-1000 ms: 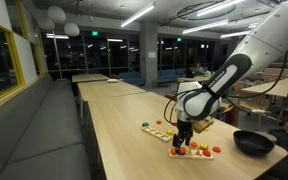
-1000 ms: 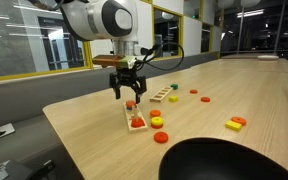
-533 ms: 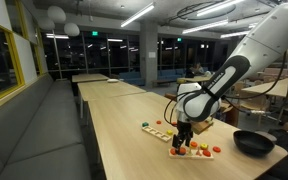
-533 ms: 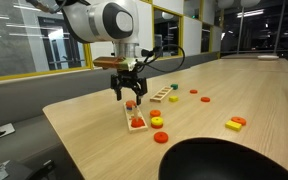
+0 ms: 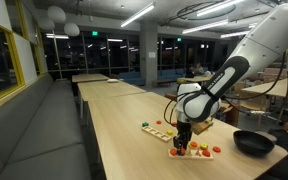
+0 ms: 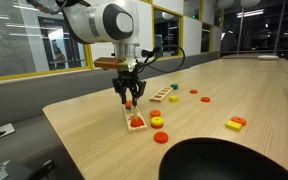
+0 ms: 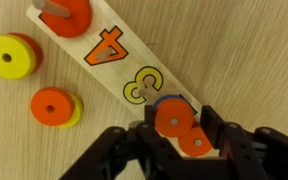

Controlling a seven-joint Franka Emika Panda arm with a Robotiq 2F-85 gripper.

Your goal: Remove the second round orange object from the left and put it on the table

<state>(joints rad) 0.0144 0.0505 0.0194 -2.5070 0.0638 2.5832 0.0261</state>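
Note:
In the wrist view a wooden number board [image 7: 114,25] with a "4" and a "3" lies slantwise on the table. At its lower end sit two round orange discs, one [image 7: 171,120] over a blue piece and another [image 7: 194,143] just below it. My gripper [image 7: 179,125] is down over them, its black fingers [image 7: 212,125] closing around the upper orange disc. A further orange disc [image 7: 62,12] sits on a peg at the board's top end. In both exterior views the gripper [image 6: 130,98] [image 5: 184,138] points straight down at the board [image 6: 136,122].
Loose discs lie beside the board: a yellow one [image 7: 9,57] and an orange one on yellow [image 7: 52,107]. A second board [image 6: 161,95], red discs [image 6: 205,99], yellow blocks [image 6: 235,124] and a black bowl [image 6: 234,160] stand on the long wooden table [image 6: 94,125].
The jaws, wide open over the board before, are closing in on the orange disc. The arm has lowered slightly.

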